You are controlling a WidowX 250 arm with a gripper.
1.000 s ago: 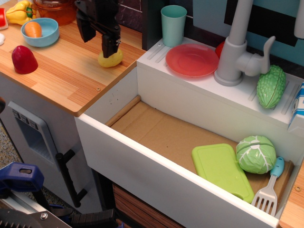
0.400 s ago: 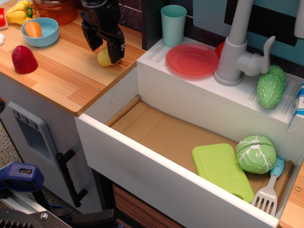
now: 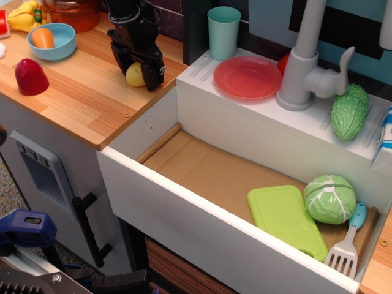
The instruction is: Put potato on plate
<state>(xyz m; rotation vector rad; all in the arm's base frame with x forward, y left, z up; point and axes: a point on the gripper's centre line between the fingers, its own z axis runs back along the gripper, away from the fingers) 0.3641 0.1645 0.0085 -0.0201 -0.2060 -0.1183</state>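
Observation:
The pale-yellow potato (image 3: 135, 74) lies on the wooden counter (image 3: 86, 98) near its right edge. My black gripper (image 3: 138, 69) has come down over it with one finger on each side. The jaws look open around the potato, and it still rests on the counter. The salmon-pink plate (image 3: 247, 77) lies flat and empty on the white sink ledge to the right, in front of the teal cup (image 3: 223, 32).
A light-blue bowl (image 3: 51, 41), a dark red toy (image 3: 31, 77) and a yellow pepper (image 3: 26, 15) are on the counter's left. The grey faucet (image 3: 304, 61) and a green gourd (image 3: 350, 111) stand right of the plate. The sink holds a green board (image 3: 286, 220), a cabbage (image 3: 330, 198) and a spatula (image 3: 346, 245).
My gripper has moved down and slightly right, so its fingers now straddle the potato. The potato has stayed in place.

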